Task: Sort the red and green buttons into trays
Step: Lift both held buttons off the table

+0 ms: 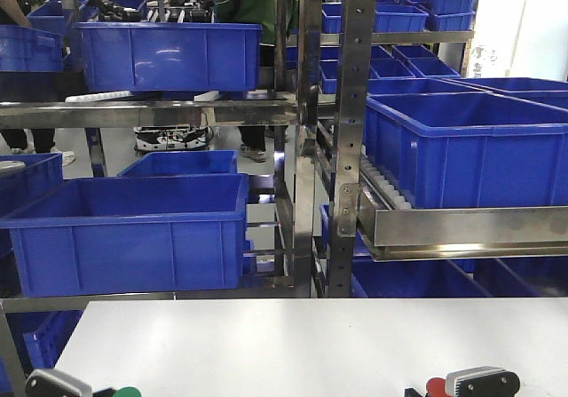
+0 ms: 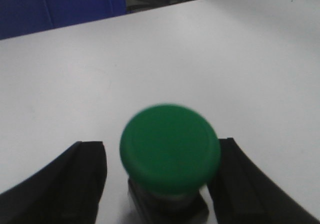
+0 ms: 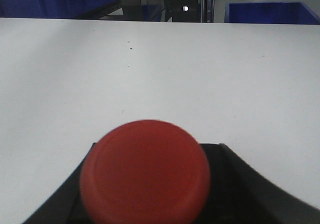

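Straddling the green button (image 2: 170, 149), the left hand (image 2: 159, 143) stands open, with a strip of white tabletop (image 2: 200, 58) showing between one finger (image 2: 82, 176) and the cap. The right hand (image 3: 159, 148) hugs the red button (image 3: 145, 171); the cap hides whether it clamps. Both buttons are at the tabletop's near edge, and blue crates (image 1: 133, 228) stand beyond its far edge.
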